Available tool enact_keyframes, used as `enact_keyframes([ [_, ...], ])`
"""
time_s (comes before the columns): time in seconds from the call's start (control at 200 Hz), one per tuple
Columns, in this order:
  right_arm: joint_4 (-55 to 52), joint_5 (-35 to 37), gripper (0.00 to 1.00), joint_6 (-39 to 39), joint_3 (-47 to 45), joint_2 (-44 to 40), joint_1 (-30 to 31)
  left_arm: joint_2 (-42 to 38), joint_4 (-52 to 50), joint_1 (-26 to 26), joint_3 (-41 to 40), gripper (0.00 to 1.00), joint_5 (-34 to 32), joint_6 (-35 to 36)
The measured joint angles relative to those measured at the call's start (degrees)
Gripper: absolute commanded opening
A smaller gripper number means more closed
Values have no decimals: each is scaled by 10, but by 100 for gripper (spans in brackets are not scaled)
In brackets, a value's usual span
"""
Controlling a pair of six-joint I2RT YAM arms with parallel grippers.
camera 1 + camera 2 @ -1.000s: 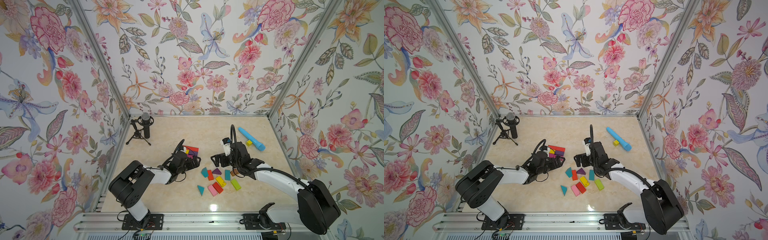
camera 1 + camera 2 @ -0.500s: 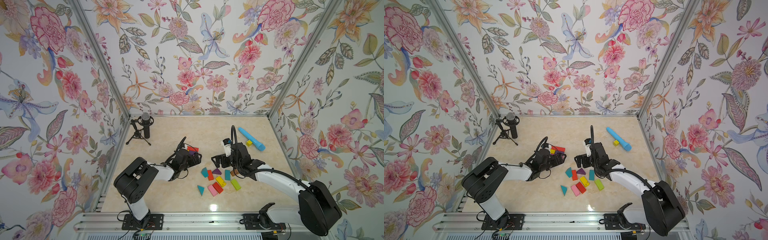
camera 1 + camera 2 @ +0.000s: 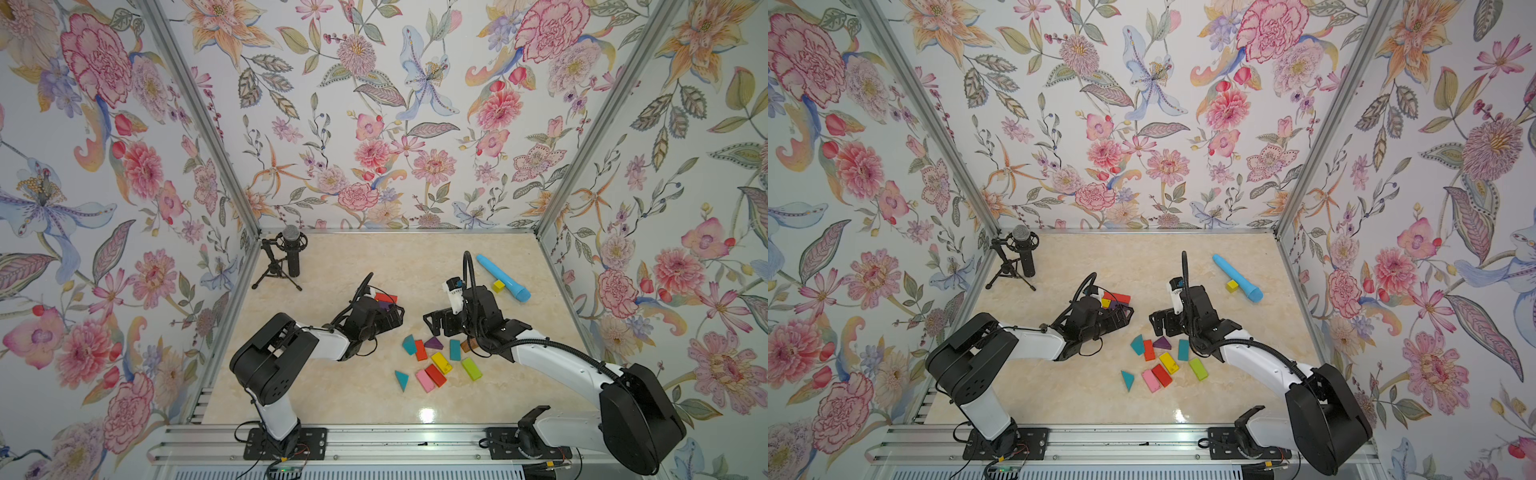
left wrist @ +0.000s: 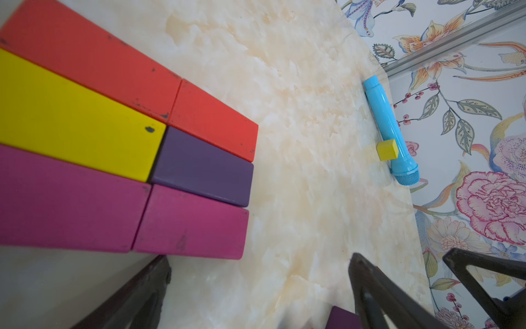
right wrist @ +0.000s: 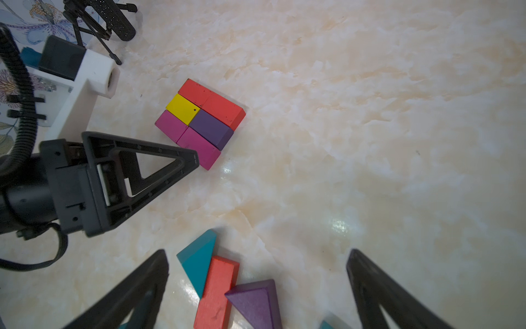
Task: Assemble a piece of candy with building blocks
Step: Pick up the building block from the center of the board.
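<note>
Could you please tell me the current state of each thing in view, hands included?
Left hand: open, empty.
Right hand: open, empty.
Six-brick rectangle: joined flush, lying flat.
Loose blocks: scattered, not yet joined.
Blue tube: lying on its side.
Yellow cube: resting beside the tube.
Microphone: standing upright.

Both arms had white tube links and bulky black joint housings: left arm [image 3: 328, 343], right arm [image 3: 552, 365]. A black ribbed hose [image 5: 25, 94] ran along each arm and looped up over the wrist. Left pincer [image 3: 392, 316] and right pincer [image 3: 434, 325] were black, and their fingers [image 5: 187, 161] were open triangular frames. A white bracket [image 5: 85, 85] with a black camera block sat on the left wrist. Black base plates [image 3: 307, 442] were bolted to a silver rail [image 3: 395, 442].
</note>
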Motion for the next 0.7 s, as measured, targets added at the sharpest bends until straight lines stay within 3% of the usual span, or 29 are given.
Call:
enact_keyframes([
  [0.165, -27, 4, 100, -3, -3, -26, 0, -27, -51, 0, 5, 99, 8, 44],
  [0.365, -69, 13, 100, 11, -26, -108, 3, -172, -231, -17, 27, 99, -2, 143],
  [0.49, -82, 14, 100, 42, -59, -136, 14, -231, -297, -88, 29, 99, -34, 145],
  [0.701, -102, 15, 100, 67, -78, -137, 33, -225, -353, -205, 7, 96, -79, 94],
])
